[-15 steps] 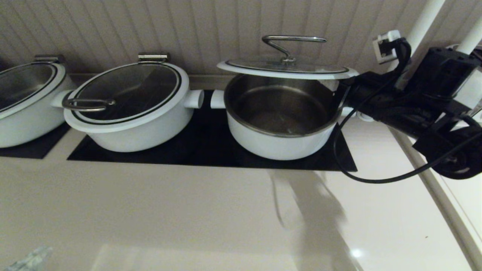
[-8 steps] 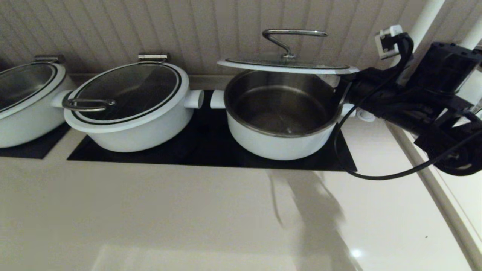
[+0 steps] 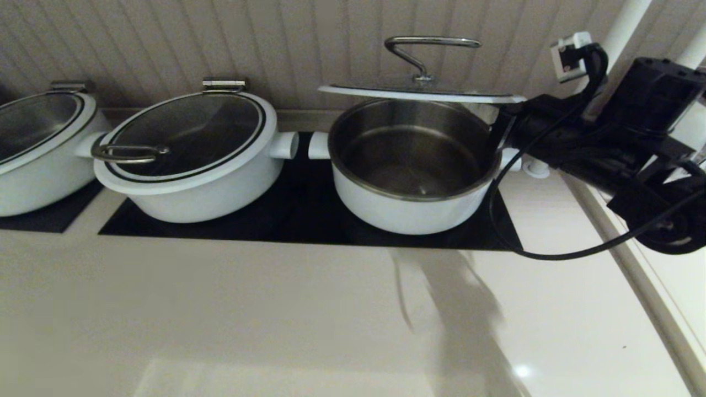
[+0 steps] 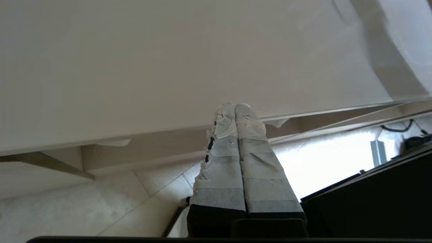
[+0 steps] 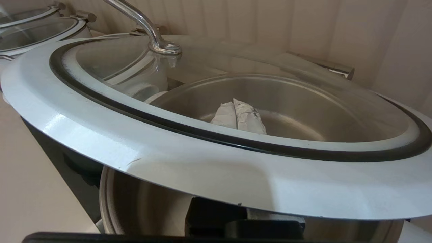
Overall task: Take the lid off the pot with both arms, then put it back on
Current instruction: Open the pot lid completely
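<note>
The round glass lid with broad white rim and thin black ring was held clear of the wide white round pot with steel inner liner, tilted above the pot's mouth with its near edge raised, with a gap between rim and pot on the near side. Its curved steel handle stood up from the lid's centre. The pot sat open on the black mat, its liner bare inside. The right gripper reached in from the pot's right side; in the right wrist view its white-taped fingertips lay pressed together beneath the glass, seen through it, with the lid's white rim resting across the top of the fingers, so the lid was borne from below rather than pinched. The black right arm with its looping black cable extended from the right edge of the head view to the lid's right edge. The left gripper did not appear in the head view; in the left wrist view its taped fingers were clenched together on nothing, below a pale flat surface. A second white pot with a closed glass lid and rim loop handle stood just beside the open pot on the left, knobs nearly meeting, and a third white pot sat further left.
</note>
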Motion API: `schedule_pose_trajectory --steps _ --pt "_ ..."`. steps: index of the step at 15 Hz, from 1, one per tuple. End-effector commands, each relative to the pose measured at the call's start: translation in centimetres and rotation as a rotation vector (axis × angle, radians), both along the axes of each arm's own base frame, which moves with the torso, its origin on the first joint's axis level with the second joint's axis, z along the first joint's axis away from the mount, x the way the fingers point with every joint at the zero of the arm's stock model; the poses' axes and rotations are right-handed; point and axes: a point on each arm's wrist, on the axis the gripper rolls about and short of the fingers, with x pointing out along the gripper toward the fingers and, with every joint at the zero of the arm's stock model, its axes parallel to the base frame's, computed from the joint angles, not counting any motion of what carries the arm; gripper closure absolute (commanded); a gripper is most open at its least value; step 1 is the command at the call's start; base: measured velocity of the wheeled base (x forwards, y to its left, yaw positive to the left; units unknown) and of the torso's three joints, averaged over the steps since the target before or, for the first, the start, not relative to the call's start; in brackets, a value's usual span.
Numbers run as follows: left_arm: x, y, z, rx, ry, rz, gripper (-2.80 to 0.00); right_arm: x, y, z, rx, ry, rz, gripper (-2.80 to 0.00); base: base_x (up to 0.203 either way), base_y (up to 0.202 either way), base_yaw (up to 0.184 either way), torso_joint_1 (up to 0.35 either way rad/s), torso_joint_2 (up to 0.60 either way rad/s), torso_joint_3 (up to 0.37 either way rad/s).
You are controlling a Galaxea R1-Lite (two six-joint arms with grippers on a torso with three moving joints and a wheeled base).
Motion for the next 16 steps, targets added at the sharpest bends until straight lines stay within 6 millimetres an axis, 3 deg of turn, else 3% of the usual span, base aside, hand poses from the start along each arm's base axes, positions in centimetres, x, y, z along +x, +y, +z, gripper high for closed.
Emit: schedule_pose_trajectory --steps 1,6,15,16 --pt "0.06 -0.04 0.02 -0.006 0.008 0.0 0.0 -0.06 0.0 0.16 0.002 -0.009 0.003 0.0 0.0 0.0 0.0 0.0 0.0 0.0" --pt "0.05 -0.07 0.02 -0.02 0.018 -0.009 0.0 -0.1 -0.02 0.17 0.002 -0.009 0.002 0.0 0.0 0.0 0.0 0.0 0.0 0.0" --pt "0.01 -0.18 0.13 0.511 -0.309 -0.219 0.0 -0.04 -0.07 0.12 0.002 -0.008 0.001 0.0 0.0 0.0 0.0 0.0 0.0 0.0" --pt "0.0 -0.18 0.06 0.506 -0.298 -0.219 0.0 -0.02 -0.15 0.09 0.002 -0.007 -0.002 0.0 0.0 0.0 0.0 0.0 0.0 0.0"
